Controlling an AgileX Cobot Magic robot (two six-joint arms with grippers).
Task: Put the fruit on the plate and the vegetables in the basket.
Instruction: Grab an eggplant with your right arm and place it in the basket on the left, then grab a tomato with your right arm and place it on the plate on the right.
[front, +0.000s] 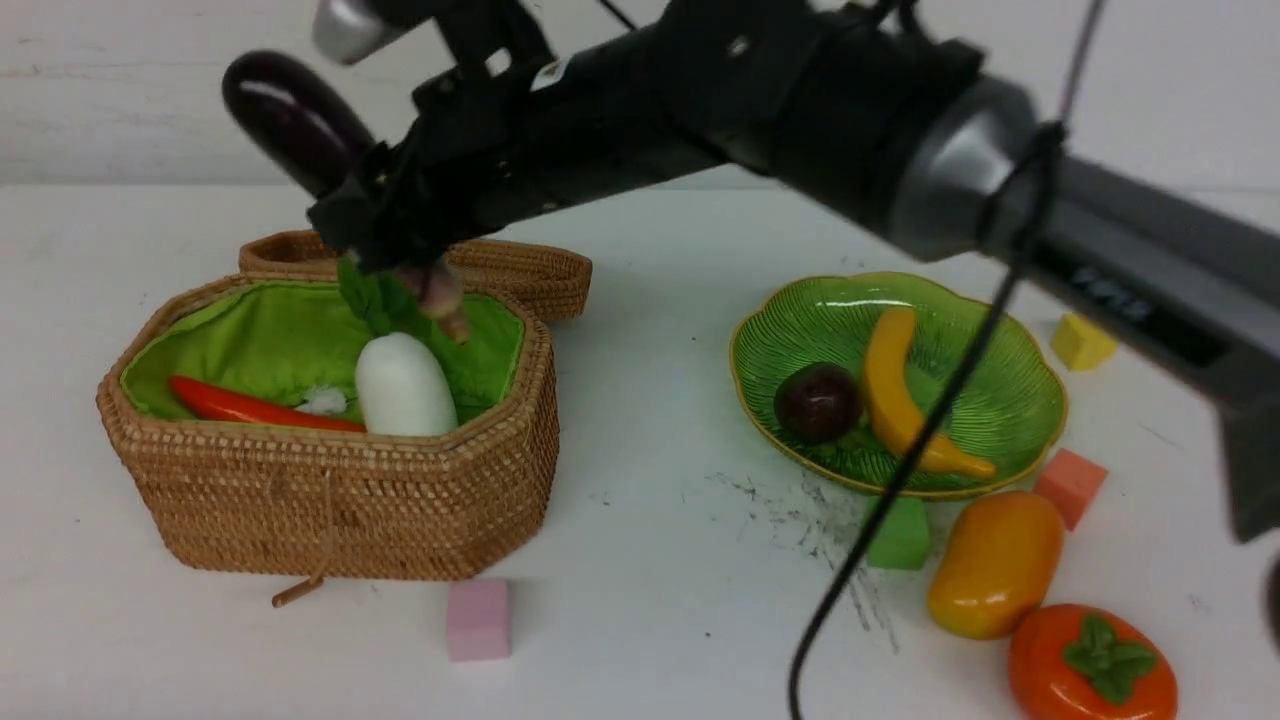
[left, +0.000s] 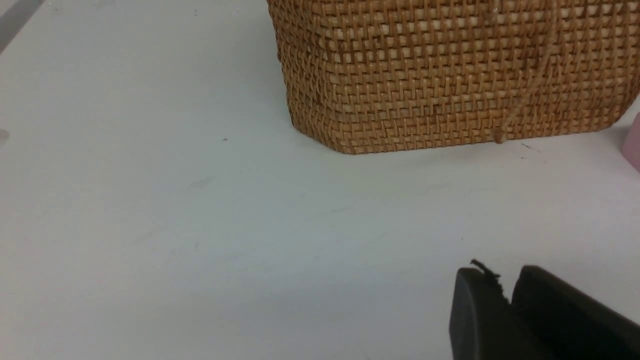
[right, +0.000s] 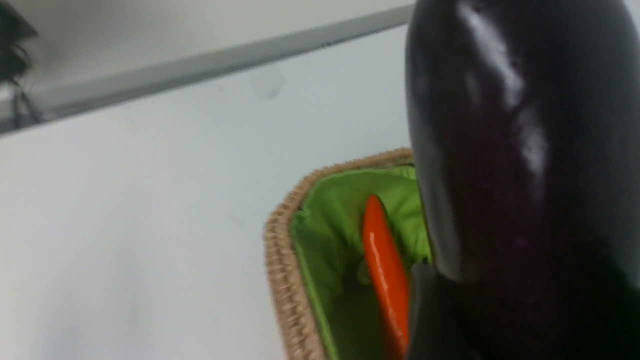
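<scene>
Across the upper left of the front view my right pincer hangs over the basket, clamped on the eggplant, whose glossy dark end juts toward the top left corner while its stalk end dips toward the green lining. I judge it is carried slanted so it can slide in lengthwise beside the radish and the pepper already lying inside. At the right of the frame the plate holds the banana and the mangosteen. The mango and the persimmon wait on the table at lower right, so the fruit half is not yet done. In the left wrist view my left pincer sits at the lower right with its pads drawn almost together on nothing, low over the bare table. The woven wall of the basket fills the upper right, well apart, which keeps this arm out of the way. In the right wrist view the eggplant fills the right side, and the basket's rim and the pepper show below it at centre. The mouth of the basket lies right under my load.
</scene>
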